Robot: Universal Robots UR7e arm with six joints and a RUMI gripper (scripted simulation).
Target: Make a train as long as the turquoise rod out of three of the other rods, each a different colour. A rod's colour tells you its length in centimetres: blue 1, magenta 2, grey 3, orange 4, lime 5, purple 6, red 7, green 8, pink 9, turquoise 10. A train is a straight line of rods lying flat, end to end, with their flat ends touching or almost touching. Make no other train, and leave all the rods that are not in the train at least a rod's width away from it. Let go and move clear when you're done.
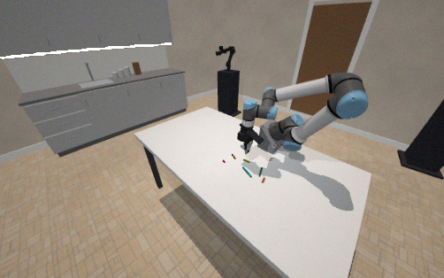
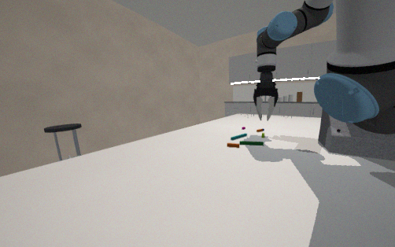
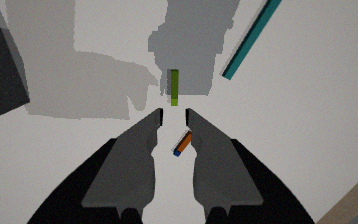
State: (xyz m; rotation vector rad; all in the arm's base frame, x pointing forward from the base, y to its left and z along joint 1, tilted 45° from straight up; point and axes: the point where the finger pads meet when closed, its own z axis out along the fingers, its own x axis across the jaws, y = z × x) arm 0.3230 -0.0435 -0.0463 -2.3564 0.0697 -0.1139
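The pincer [image 2: 264, 116] hangs above the counter [image 1: 283, 230], its two grey, wedge-shaped fingers drawn in to a narrow gap with nothing between them. The counter is a flat, matte white slab on dark legs.

The rods are slim square-sectioned bars with flat ends, all lying flat on the counter in a loose cluster below the pincer. In the wrist view a short orange rod [image 3: 184, 142] lies aslant under the gap between the fingers, with a tiny blue piece [image 3: 176, 153] at its lower end; whether the two touch cannot be told. Just beyond the fingertips lies the lime rod [image 3: 174, 87], pointing straight away, half in the arm's shadow. The long turquoise rod [image 3: 251, 39] runs diagonally at upper right, well apart from the lime one.

In the exterior view a dark green rod [image 2: 251, 143] lies near the turquoise, a second orange rod [image 2: 233, 145] sits beside its end, and a small magenta rod [image 2: 243, 127] lies farther off.
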